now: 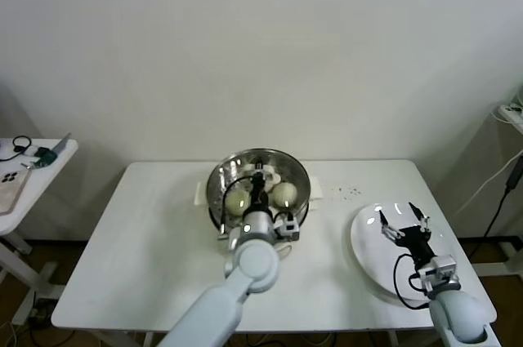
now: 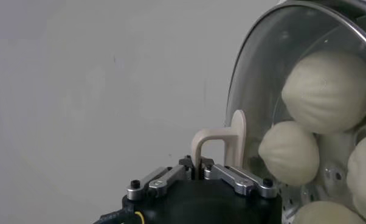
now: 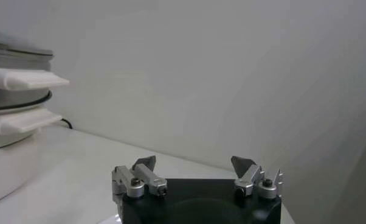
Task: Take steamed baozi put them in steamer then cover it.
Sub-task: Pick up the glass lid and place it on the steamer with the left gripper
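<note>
Lid (image 2: pixel 262 91) of glass over steamer (image 1: pixel 299 177), handle pinched by left gripper (image 2: pixel 199 165); baozi (image 2: pixel 326 91) beneath. Right gripper (image 1: pixel 402 220) spread wide above white plate (image 1: pixel 368 251).

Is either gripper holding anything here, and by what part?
The left gripper grips the glass lid by its cream handle; the right gripper is open, empty.

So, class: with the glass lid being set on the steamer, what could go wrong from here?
1. The left end effector is shut on the lid handle; releasing before the glass lid is seated could let it slide off the steamer.
2. The baozi sit close under the glass; the lid may press them.
</note>
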